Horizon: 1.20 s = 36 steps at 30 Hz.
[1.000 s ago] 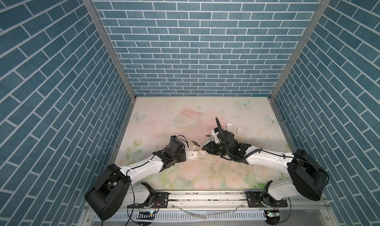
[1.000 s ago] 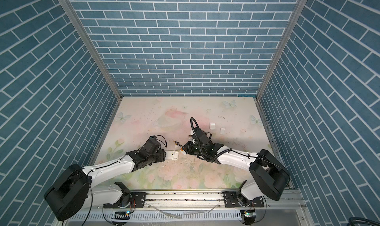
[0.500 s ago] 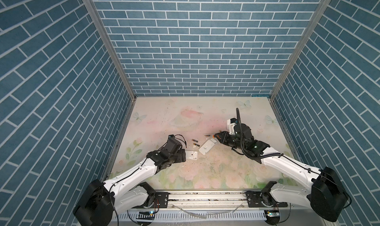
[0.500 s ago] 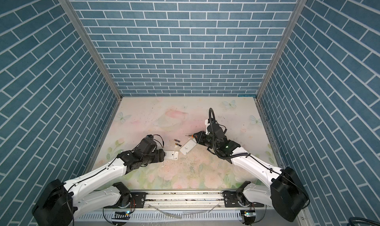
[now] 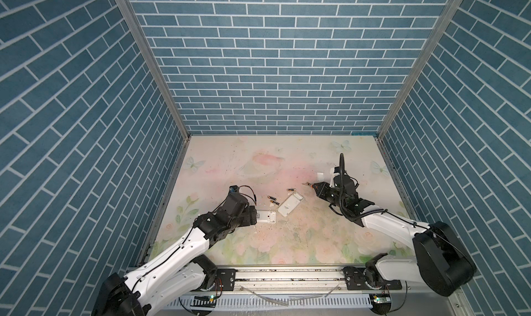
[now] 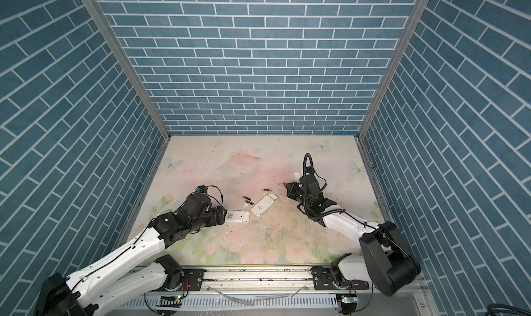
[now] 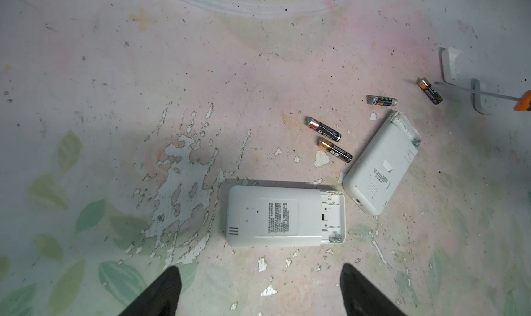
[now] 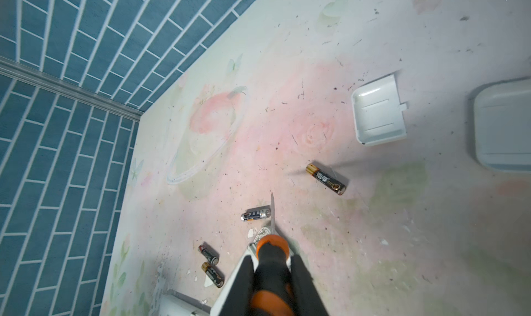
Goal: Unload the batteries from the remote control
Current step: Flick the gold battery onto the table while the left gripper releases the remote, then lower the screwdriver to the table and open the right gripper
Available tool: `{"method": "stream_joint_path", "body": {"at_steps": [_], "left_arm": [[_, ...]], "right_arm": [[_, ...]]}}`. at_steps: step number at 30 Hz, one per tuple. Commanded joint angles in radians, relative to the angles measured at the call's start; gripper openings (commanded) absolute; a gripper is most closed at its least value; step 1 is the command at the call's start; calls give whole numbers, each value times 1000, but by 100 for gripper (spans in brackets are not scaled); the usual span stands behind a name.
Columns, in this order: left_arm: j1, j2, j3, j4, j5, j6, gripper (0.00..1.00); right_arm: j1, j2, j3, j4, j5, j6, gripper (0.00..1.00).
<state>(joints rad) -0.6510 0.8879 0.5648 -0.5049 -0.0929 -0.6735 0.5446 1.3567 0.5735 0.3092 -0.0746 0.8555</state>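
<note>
Left gripper (image 7: pixel 258 273) — jaws spread wide, empty, just short of the open-bayed remote (image 7: pixel 273 215). Right gripper (image 8: pixel 273 283) — jaws clamped on the screwdriver (image 8: pixel 272 242). Four batteries (image 5: pixel 271 198) lie loose on the desk (image 5: pixel 258 162), lower centre of both top views, near the angled remote (image 5: pixel 290 204).

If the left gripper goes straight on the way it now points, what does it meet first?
Most likely the nearer white remote, lying just ahead of the open left gripper; depth is unclear.
</note>
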Motion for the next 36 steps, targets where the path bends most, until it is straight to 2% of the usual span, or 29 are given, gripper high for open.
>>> {"method": "stream_joint_path", "body": {"at_steps": [1,11,31,36], "left_arm": [[5,-28,5,-49,-32,-3,88],[4,-87,-18,-86,-54,-15,89],[5,-124,-53,-86,-49,-23,89],[5,-138,-59,-90,-50,-25,89]], "right_arm": [[-3,63,29,108,-7,-32,0],[-3,199,-3,255,-50,3,0],[-3,221,-61,311,-57,53,23],[-3,222,-66,313,-53,57,27]]}}
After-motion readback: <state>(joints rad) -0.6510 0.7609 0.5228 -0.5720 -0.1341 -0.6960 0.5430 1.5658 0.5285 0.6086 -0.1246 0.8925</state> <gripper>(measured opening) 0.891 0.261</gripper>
